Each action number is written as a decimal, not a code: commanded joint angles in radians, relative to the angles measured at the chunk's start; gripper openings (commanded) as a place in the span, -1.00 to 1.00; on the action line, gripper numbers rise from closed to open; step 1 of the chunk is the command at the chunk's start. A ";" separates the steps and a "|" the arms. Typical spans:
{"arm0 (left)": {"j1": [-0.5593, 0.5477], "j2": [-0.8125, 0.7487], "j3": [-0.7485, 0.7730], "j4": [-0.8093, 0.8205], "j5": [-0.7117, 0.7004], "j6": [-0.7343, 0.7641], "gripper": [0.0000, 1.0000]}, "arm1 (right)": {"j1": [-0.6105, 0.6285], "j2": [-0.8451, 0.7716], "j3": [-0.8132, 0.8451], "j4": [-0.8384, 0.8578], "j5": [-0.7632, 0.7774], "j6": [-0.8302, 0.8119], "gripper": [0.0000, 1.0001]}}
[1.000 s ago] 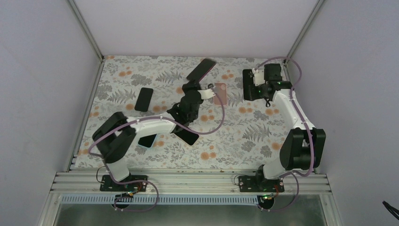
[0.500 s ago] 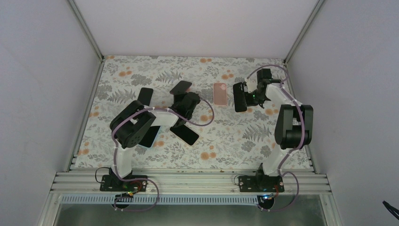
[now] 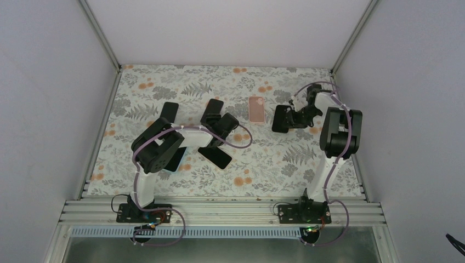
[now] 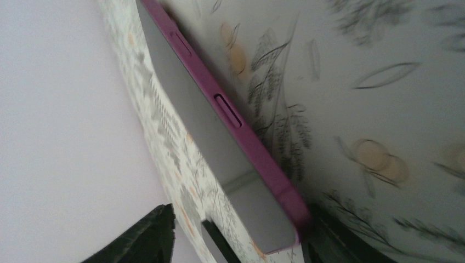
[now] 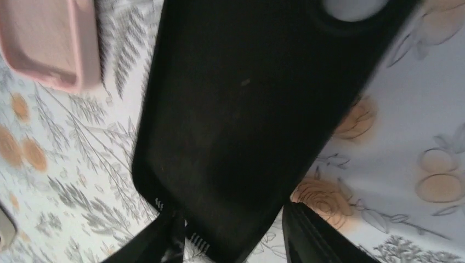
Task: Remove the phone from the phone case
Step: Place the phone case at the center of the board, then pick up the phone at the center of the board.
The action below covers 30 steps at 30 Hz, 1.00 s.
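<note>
Between left end effector [image 4: 238, 241] fingers [image 4: 153, 241], phone [image 4: 219, 153] in maroon case [image 4: 244, 134], edge-on

Both arms bend inward, elbows raised, left claw [image 3: 215, 117] and right claw [image 3: 288, 118] each partly open.

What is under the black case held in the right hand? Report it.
Around the black case only floral cloth shows; the pink case lies beside it. Whatever is directly beneath is covered.
</note>
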 commanded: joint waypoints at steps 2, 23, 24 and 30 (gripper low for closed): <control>-0.045 -0.054 -0.021 -0.221 0.156 -0.075 0.60 | -0.005 -0.060 -0.029 -0.057 0.120 -0.043 0.17; 0.335 -0.721 0.299 -0.614 0.749 -0.410 1.00 | 0.732 -0.551 -0.222 -0.034 0.357 0.005 1.00; 0.379 -0.746 0.275 -0.595 0.754 -0.418 1.00 | 0.764 -0.527 -0.215 -0.021 0.323 0.001 1.00; 0.550 -0.853 0.106 -0.516 0.806 -0.459 1.00 | 0.896 -0.345 -0.156 0.059 0.187 -0.052 1.00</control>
